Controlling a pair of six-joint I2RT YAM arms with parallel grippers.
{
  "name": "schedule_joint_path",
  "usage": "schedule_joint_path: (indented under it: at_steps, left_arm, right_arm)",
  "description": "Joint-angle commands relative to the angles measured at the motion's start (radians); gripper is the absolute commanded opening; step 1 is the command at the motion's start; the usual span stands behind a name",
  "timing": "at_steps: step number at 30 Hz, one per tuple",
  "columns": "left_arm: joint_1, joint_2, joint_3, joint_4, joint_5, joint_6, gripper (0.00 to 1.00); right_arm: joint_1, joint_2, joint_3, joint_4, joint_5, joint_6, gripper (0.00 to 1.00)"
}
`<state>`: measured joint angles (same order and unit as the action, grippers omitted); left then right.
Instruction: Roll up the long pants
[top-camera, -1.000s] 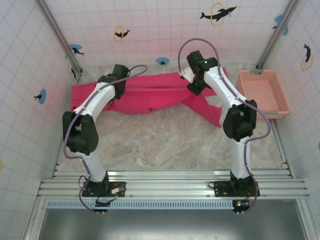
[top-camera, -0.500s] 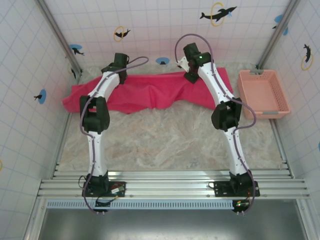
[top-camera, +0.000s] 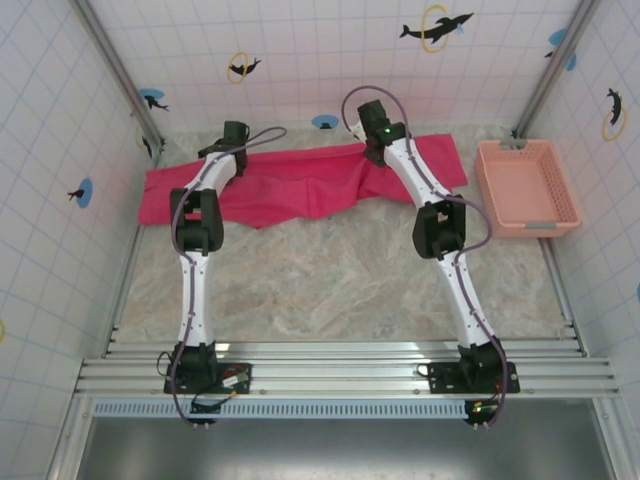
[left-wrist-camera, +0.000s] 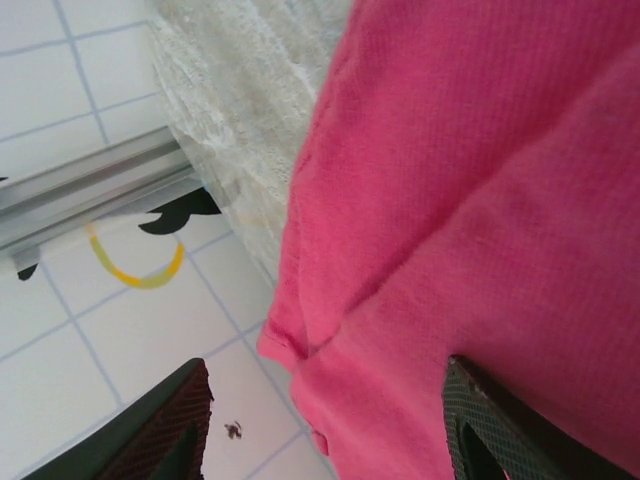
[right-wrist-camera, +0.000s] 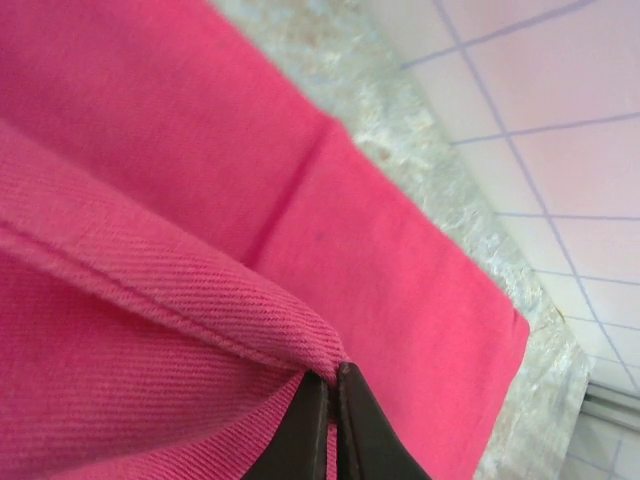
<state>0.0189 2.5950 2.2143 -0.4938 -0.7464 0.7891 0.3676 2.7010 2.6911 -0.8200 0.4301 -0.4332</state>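
Left claw (left-wrist-camera: 330, 440) stands with its jaws wide apart, the far edge of the long pants (top-camera: 300, 185) lying loose between them. The right claw (right-wrist-camera: 330, 420) is pinched tight on a raised fold of the cloth. Both sit at the garment's far side, the left one left of its middle, the right one right of it. Outward, the pink-red cloth stretches left to right across the far tabletop (top-camera: 330, 290), long axis along the back wall, so I judge a roll starts from one end. The left arm is nearer the left end. Just beside the right end sits the basket (top-camera: 527, 150), nothing in it.
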Motion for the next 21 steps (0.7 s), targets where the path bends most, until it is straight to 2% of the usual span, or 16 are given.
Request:
schedule_joint_path:
  at_steps: [1,3,4,6,8,11,12,14,16,18,21]
  left_arm:
    - [-0.008,0.005,0.041,0.051,-0.025,-0.001,0.63]
    - [-0.005,-0.007,0.018,0.086,-0.032,0.019,0.66]
    - [-0.003,-0.008,0.016,0.092,-0.04,0.019,0.66]
    - [0.006,-0.008,0.017,0.1,-0.055,0.013,0.71]
    - [0.016,-0.013,0.017,0.1,-0.07,-0.004,0.74]
    - [0.037,-0.024,0.012,0.113,-0.11,-0.018,0.76]
    - [0.044,-0.03,0.014,0.102,-0.116,-0.025,0.77]
    - [0.054,-0.042,0.012,0.087,-0.137,-0.035,0.77]
    - [0.064,-0.061,0.005,0.056,-0.146,-0.048,0.81]
    - [0.077,-0.093,-0.016,0.029,-0.162,-0.078,0.85]
    - [0.097,-0.141,-0.032,-0.029,-0.179,-0.158,0.9]
  right_arm:
    - [0.021,0.032,0.064,0.176,0.016,0.008,0.06]
    - [0.032,0.038,0.067,0.231,-0.01,0.0,0.06]
    - [0.037,0.044,0.068,0.255,-0.013,-0.007,0.1]
    - [0.048,0.064,0.068,0.301,-0.002,-0.027,0.23]
    - [0.055,0.087,0.068,0.343,0.007,-0.059,0.28]
    - [0.045,0.135,0.11,0.387,0.113,-0.041,0.32]
    - [0.035,0.147,0.136,0.368,0.149,-0.01,0.41]
    - [0.005,0.138,0.145,0.323,0.189,0.058,0.5]
    - [-0.023,0.105,0.144,0.262,0.203,0.14,0.65]
    - [-0.05,0.055,0.138,0.174,0.188,0.219,0.68]
    - [-0.069,-0.031,0.092,0.094,0.161,0.248,0.71]
